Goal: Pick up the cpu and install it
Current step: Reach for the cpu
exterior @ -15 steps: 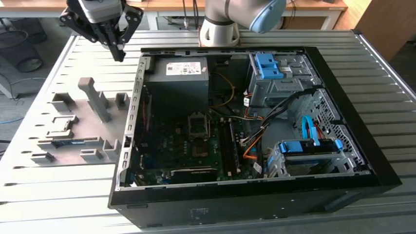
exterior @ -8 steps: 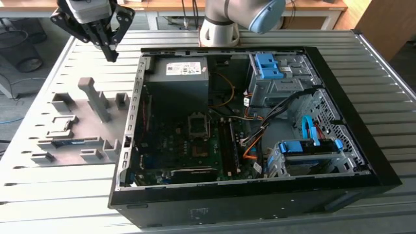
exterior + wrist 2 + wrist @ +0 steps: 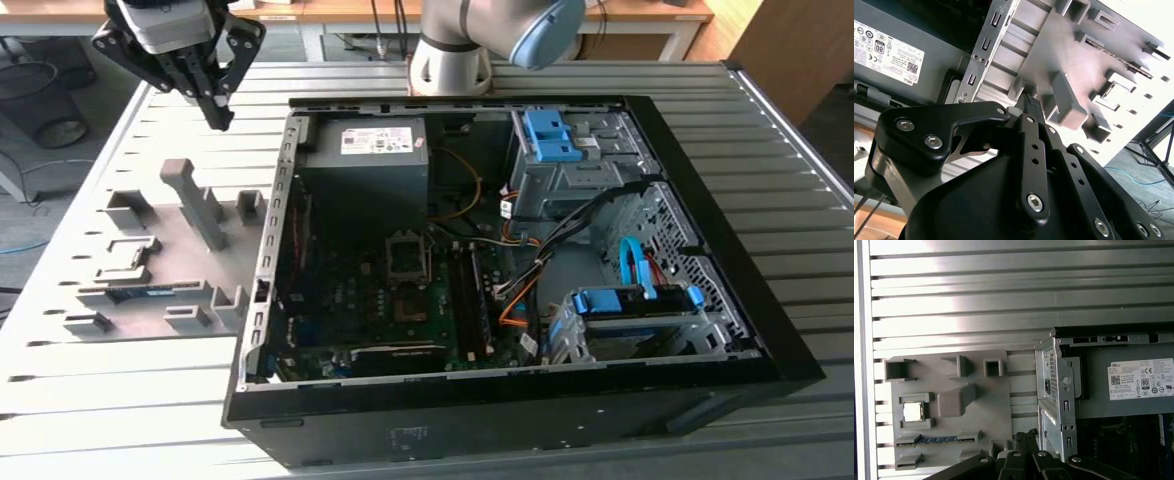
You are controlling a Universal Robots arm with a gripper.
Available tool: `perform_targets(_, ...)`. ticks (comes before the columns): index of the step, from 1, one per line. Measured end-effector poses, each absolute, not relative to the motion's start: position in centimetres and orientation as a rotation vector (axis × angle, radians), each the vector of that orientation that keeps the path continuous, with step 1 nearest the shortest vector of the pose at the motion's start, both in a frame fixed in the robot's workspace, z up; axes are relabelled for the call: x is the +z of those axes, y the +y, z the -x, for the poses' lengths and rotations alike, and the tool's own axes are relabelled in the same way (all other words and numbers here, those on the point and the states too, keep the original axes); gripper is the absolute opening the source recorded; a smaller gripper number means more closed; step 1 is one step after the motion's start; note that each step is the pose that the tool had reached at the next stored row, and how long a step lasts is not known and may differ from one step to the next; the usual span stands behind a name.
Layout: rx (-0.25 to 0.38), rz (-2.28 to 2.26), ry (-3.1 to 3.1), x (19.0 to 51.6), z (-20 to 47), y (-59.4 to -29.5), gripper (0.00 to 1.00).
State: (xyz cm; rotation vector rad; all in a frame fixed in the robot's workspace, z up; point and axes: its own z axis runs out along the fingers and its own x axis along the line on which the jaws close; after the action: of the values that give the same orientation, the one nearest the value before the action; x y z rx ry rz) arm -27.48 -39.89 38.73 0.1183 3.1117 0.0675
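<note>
Claw is seen shut, its fingers pressed together with nothing held between them. It is hung above the slatted table at about eleven o'clock from the open computer case in the exterior view. The cpu is seated in a square pocket of the grey fixture tray, which is laid at nine o'clock from the case. A memory stick is lodged in a slot of the same tray, just beside the cpu.
</note>
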Motion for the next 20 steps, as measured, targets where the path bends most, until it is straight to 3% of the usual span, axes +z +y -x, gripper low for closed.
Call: perform_targets(20, 0.068, -0.118, 3.112, 37.5, 28.6, -39.9, 0.1)
